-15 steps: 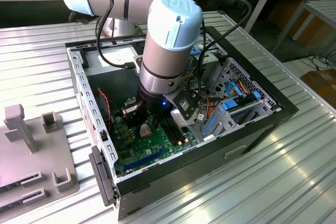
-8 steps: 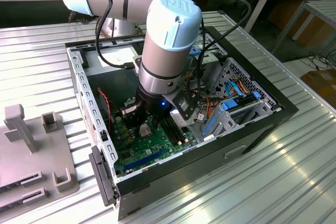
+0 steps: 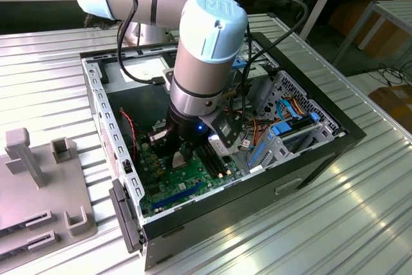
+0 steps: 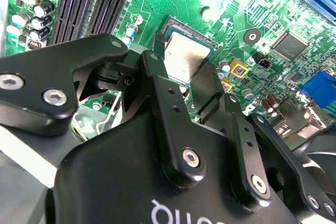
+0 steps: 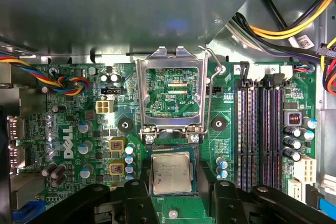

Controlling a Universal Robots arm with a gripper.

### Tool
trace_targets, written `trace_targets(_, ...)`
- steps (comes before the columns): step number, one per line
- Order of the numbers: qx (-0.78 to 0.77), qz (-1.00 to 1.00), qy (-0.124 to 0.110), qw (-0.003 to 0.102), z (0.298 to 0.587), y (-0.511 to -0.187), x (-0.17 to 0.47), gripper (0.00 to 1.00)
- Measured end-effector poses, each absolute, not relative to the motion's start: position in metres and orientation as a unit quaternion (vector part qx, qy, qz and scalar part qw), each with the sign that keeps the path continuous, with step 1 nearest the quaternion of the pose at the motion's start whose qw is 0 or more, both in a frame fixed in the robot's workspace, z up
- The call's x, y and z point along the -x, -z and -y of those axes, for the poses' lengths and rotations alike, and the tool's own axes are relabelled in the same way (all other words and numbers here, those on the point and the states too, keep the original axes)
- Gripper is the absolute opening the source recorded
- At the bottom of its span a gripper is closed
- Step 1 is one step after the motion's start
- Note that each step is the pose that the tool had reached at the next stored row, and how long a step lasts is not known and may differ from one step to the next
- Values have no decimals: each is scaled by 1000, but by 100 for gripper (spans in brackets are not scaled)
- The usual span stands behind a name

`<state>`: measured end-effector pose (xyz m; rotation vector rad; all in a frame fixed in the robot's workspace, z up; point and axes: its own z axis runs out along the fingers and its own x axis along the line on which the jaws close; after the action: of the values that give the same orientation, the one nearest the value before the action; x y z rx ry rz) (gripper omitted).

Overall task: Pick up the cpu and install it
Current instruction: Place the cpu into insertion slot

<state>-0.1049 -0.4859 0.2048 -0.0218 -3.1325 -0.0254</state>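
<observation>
The cpu [image 5: 170, 174], a small square chip with a silver-grey top, lies flat in the socket on the green motherboard [image 5: 79, 129]. My gripper [image 5: 172, 184] is low over it, with one black finger against each of two opposite sides, shut on the chip. The second wrist view shows the cpu [image 4: 184, 59] between the same fingers [image 4: 157, 77], and my gripper [image 4: 181, 72] hides its near part. The hinged metal socket frame [image 5: 170, 90] stands flipped open beside the chip. In the exterior view my gripper [image 3: 181, 159] reaches down into the computer case onto the motherboard [image 3: 187, 185].
Long black memory slots [image 5: 262, 135] run beside the socket. Bundled coloured cables [image 5: 294, 19] hang near one corner of the board. The case walls [image 3: 103, 114] and the drive cage [image 3: 290, 127] close in around the arm. A grey fixture [image 3: 38, 178] stands at the exterior view's left.
</observation>
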Motion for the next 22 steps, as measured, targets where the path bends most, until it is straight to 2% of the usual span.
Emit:
trace_targets(4, 7, 1000, 8, 4, 486, -204, 108, 48)
trace_targets(5, 7, 1000, 9, 4, 486, -202, 108, 55)
trace_targets(6, 7, 1000, 9, 4, 486, -200, 108, 55)
trace_targets(7, 7, 1000, 9, 4, 486, -199, 108, 47)
trace_targets(22, 7, 1000, 9, 5, 486, -204, 107, 45)
